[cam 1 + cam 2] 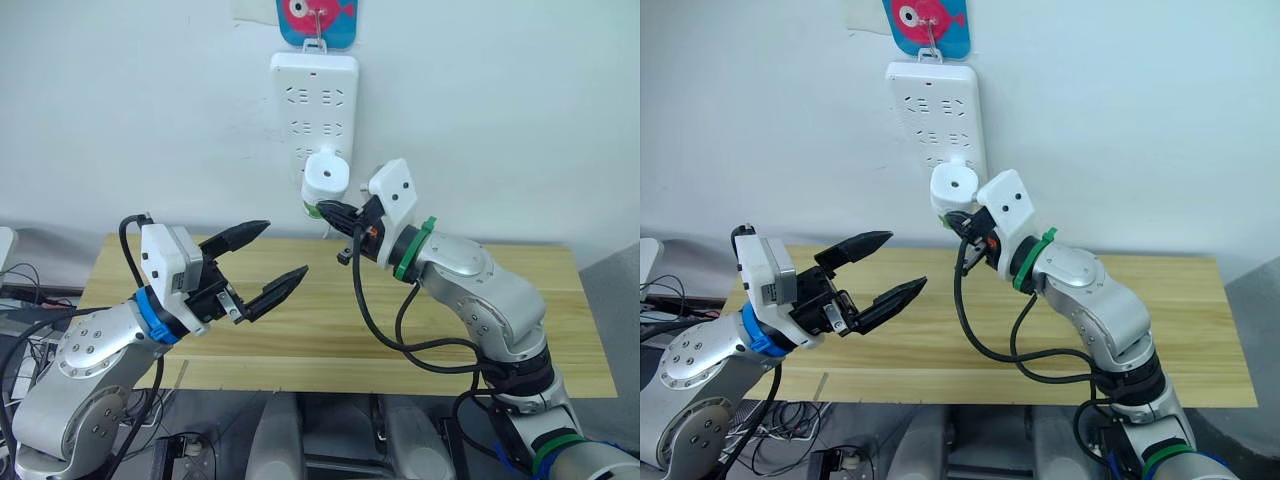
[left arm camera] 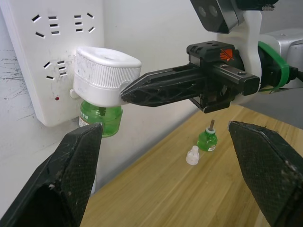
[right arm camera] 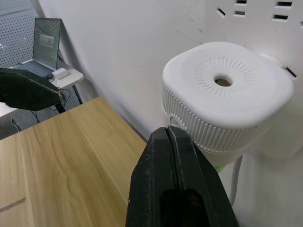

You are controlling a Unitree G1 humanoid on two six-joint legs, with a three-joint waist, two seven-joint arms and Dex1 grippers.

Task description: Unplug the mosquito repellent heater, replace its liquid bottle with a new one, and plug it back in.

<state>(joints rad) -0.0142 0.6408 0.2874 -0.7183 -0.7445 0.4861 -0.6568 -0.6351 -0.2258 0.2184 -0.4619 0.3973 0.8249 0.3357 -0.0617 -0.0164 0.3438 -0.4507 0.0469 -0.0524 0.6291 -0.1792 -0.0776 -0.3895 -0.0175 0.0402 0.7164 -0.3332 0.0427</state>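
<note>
Heater (image 1: pixel 326 177) is plugged into the lower part of the wall power strip (image 1: pixel 313 90), green bottle (image 2: pixel 101 118) hanging under it. The heater's long axis runs up-down, plug prongs going straight back into the wall, so I judge the pull has to come straight out toward me, away from the wall.

R gripper (image 1: pixel 336 212) is the near one: tips pressed together, clenched w/ nothing between them, touching or just short of the heater's ribbed side, down by the lower edge where the bottle starts. From the left wrist view it comes in side-on, roughly level, not around the body. As I read it, I'd need to spread the jaws and get one each side of the white block before any pull.

L gripper (image 1: pixel 265 260) hangs well apart from the heater, lower and to the left over the bench (image 1: pixel 540 330), jaws released wide, nothing held. Heater sits ahead of and above it.

Room: wall right behind the heater, strip above, so no approach from behind or top; open air in front, below and both sides. Spare green bottle (image 2: pixel 207 139) stands upright on the bench w/ a small clear cap (image 2: pixel 192 155) just beside it, both under the R arm, away from the bench edge. Risk, I think: tips slip on the ribbed side, or the strip swings on its hook.
</note>
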